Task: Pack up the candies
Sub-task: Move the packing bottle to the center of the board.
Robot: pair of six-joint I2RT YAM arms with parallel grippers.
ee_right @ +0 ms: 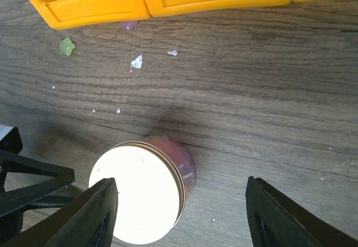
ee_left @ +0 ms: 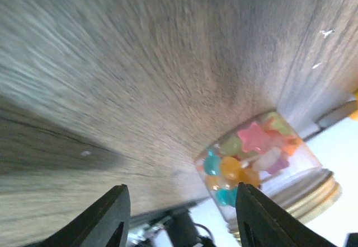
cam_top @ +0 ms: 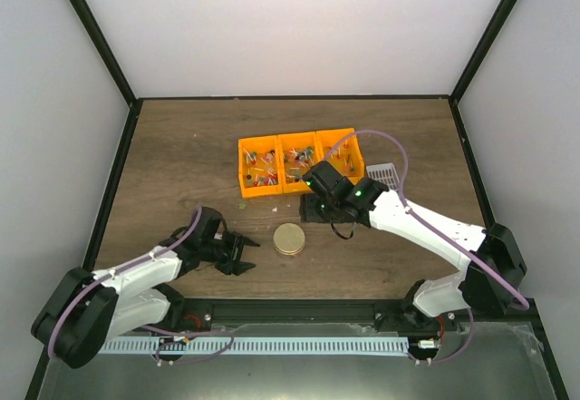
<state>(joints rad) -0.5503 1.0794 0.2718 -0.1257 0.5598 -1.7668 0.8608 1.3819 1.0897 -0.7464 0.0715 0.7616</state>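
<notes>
Two end effectors sit near one target, so I read the bench from the left. My left end effector (cam_top: 246, 257) lies low over the brown wood-grain bench (cam_top: 181, 146), fingers spread and holding nothing. Just to its right stands the clear glass jar with the round gold lid (cam_top: 289, 239), upright with its long axis vertical and the lid on. The left wrist view shows small mixed-colour candies (ee_left: 251, 160) inside it, pink, orange, teal and white. There the jar sits a little beyond the fingertips, offset toward one finger rather than centred in the gap.

Further right and slightly behind, my right end effector (cam_top: 313, 208) hangs above the jar, likewise spread and empty. Its own view looks down on the lid, which sits toward one side of the gap.

Behind stand three orange plastic bins (cam_top: 272, 189) with more candies loose inside. A green star-shaped stray (ee_right: 67, 46) lies on the bench just in front of them.

I judge the left arm better placed: the jar lies along its reach at bench level. A side grasp would need a short advance and a small sideways correction.
</notes>
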